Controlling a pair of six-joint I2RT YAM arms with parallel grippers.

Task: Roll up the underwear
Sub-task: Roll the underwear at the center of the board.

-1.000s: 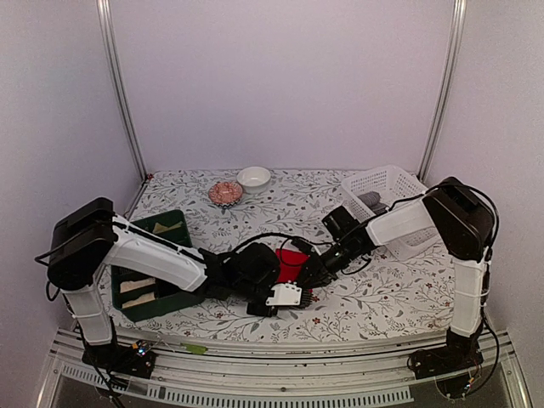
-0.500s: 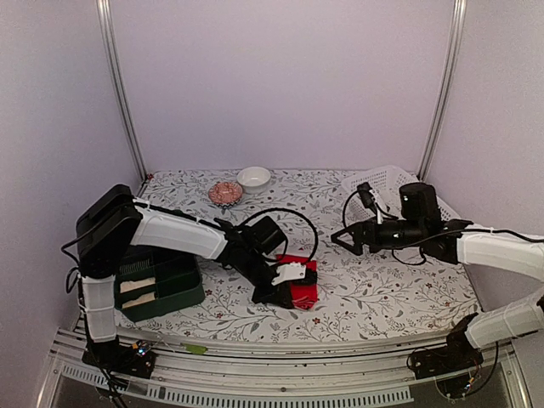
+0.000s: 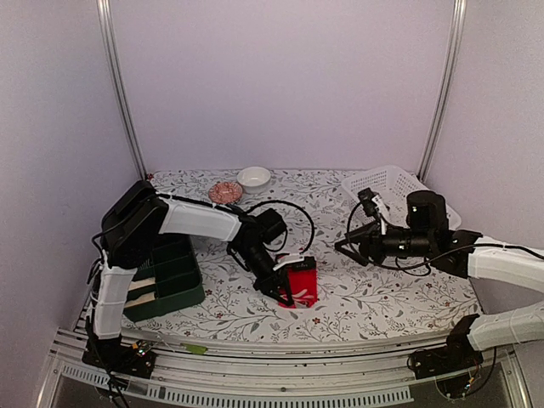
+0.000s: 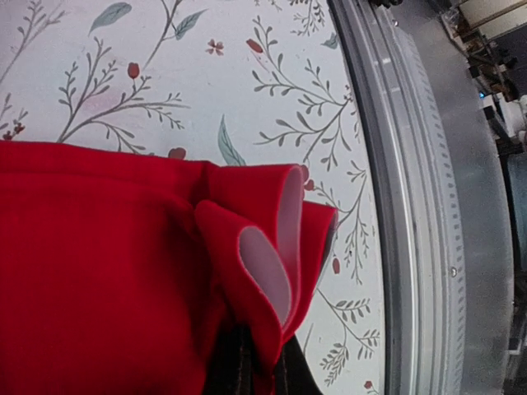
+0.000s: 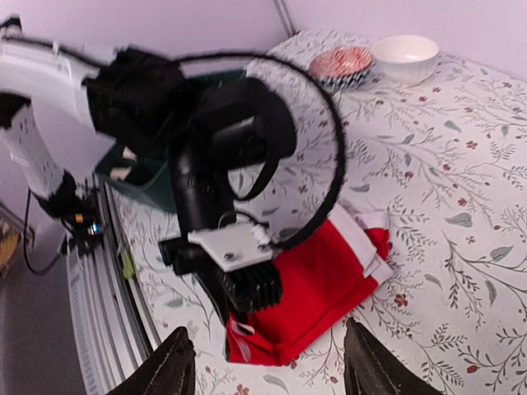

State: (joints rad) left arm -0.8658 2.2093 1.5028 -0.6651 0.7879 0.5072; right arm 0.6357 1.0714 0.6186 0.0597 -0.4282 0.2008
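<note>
Left arm stretched low, jaws seemingly pinching red underwear

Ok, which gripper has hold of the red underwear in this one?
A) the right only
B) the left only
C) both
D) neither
B: the left gripper is shut on a folded edge of the red underwear, while the right gripper hangs open in the air, apart from the cloth.
</note>
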